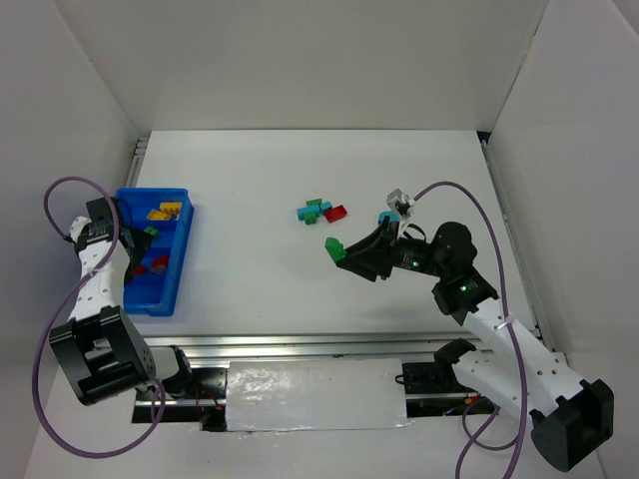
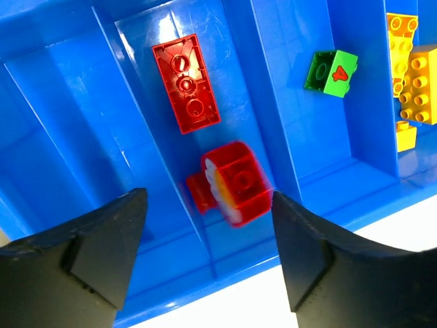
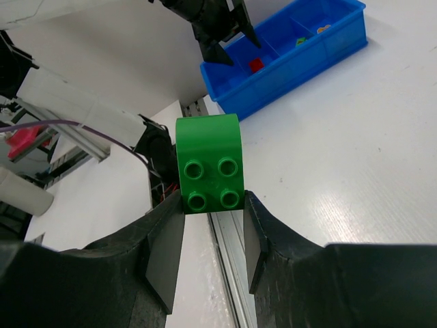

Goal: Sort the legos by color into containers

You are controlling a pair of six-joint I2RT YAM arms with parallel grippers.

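White table (image 1: 250,279); blurred red brick (image 2: 235,183)

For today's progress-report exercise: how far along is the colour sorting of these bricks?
Done: yellow plastic bricks, a green numbered brick and two red bricks are in separate compartments of the blue plastic tray. In hand: the right gripper holds a rounded green brick. Remaining: a teal, green and red cluster on the table.

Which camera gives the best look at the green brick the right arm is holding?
Right wrist: the green brick fills the centre, four studs showing, clamped in the right gripper. Top external shows it as a small green speck at the fingertips. Left wrist does not show it.
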